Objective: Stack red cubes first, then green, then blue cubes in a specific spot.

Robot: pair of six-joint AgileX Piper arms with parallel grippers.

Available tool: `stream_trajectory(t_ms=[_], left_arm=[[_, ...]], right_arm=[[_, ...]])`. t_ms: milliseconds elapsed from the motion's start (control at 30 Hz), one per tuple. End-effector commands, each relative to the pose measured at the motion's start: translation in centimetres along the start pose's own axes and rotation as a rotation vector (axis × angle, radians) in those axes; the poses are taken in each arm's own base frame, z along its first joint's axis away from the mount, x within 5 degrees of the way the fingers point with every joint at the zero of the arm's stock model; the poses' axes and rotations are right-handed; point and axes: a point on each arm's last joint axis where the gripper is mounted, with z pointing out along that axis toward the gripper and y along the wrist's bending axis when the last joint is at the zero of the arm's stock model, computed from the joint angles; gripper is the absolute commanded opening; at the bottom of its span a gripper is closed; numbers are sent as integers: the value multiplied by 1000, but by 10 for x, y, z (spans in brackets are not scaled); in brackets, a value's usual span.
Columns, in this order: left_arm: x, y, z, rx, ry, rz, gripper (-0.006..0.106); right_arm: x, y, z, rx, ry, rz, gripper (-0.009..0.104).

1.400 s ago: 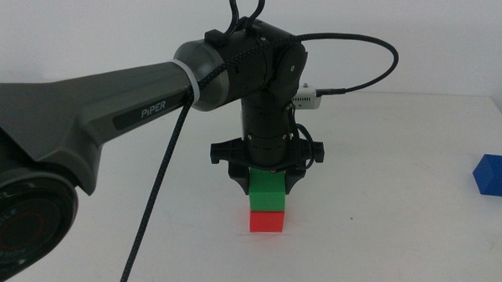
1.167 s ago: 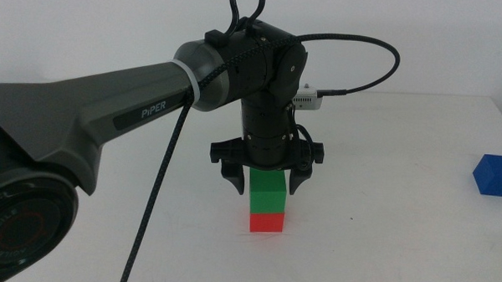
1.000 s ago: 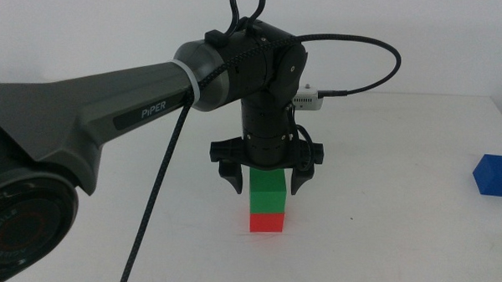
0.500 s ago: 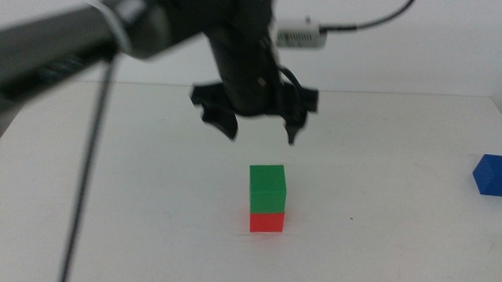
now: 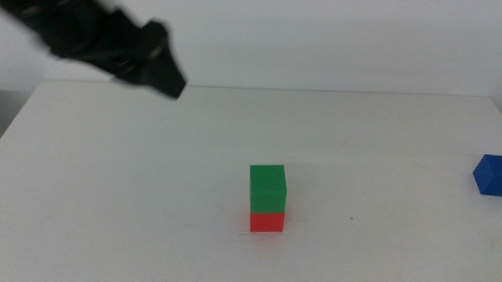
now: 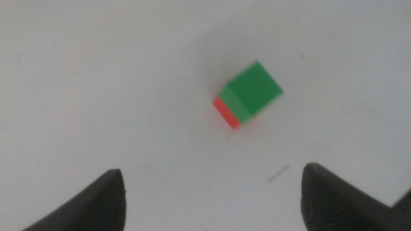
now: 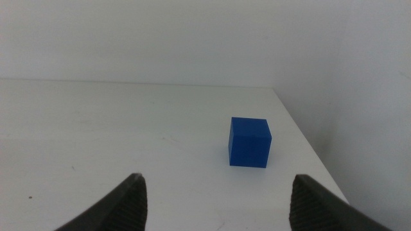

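Two cubes stacked, green (image 5: 268, 188) sitting on red (image 5: 267, 221); left gripper (image 6: 212, 192) is retreating, jaws spread, probably clearing for blue cube (image 7: 249, 142).

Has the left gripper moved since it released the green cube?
Yes. The left gripper, jaws open, has pulled up and away to the left of the green cube.

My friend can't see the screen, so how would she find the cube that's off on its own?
Start at the white table and follow it to its right edge in the middle view. The blue cube sits there alone on the bare surface. Unlike the green cube stacked on the red cube mid-table, it touches nothing else.
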Motion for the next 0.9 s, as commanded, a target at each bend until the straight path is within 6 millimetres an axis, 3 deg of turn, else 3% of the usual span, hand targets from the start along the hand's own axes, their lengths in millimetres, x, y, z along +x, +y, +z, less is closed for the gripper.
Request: stream_trajectory(t_ms=[0,200,867], left_arm=[[15,-13,-33,18,-170,39,94],[44,-23,-53,32,-343,26,94],[39,-31,-60,88,-438,60,94]], right_arm=[[-13,-1,-3,10,-111,-21,57],[-13,-1,-3,10,-111,-21,57],[-13,-1,-3,10,-111,-21,57]])
